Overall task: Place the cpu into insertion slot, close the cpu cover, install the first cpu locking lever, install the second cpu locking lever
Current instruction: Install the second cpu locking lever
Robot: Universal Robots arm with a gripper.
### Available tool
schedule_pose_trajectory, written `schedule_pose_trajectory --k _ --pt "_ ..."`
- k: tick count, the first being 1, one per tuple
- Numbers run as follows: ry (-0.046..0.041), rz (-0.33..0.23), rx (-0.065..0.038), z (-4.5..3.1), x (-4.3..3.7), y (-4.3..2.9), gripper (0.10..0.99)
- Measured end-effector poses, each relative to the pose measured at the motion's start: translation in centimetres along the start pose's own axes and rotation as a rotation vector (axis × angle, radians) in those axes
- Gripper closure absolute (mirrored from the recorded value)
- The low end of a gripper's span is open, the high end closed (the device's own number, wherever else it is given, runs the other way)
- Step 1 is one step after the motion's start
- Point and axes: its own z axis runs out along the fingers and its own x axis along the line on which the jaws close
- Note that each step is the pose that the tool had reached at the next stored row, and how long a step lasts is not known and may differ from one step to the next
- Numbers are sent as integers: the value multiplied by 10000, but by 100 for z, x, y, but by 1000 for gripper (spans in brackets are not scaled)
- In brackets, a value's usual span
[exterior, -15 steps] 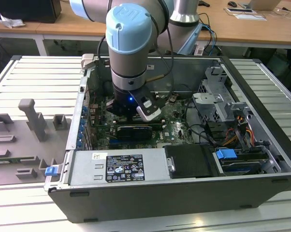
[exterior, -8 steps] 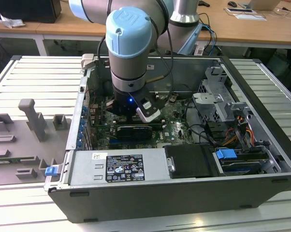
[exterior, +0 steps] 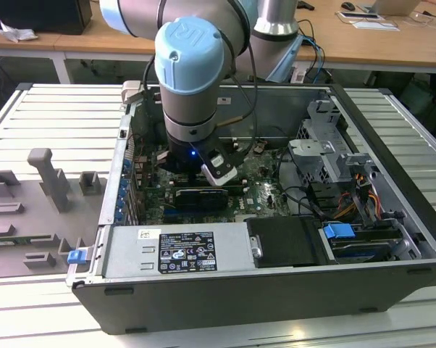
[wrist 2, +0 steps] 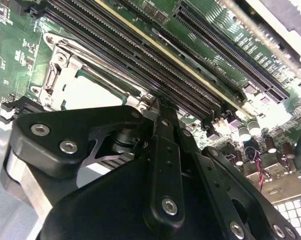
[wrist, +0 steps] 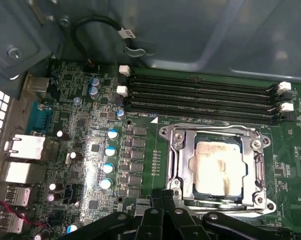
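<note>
Hand (wrist: pixel 163 200) low over green board (wrist: pixel 80 150), fingers pressed together, nothing between them. Just beyond fingertips (wrist 2: pixel 160 107): cpu (wrist: pixel 218 167) seated in insertion slot (wrist: pixel 183 167), silver face up. Cpu cover (wrist: pixel 215 131) down flat around chip. Black memory slots (wrist: pixel 200 97) further past socket, w/ white clips at ends.

The arm (exterior: pixel 193 72) has silver tubes and pale blue joint caps; the gripper (wrist 2: pixel 160 107) has black links with silver screws.
</note>
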Motion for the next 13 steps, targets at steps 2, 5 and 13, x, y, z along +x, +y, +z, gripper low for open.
schedule_pose_trajectory --k 2,5,13 --pt "0 1 1 -18 0 4 980" --pt "-1 0 14 -97 -5 30 980" --pt "4 -1 50 -169 -8 49 980"
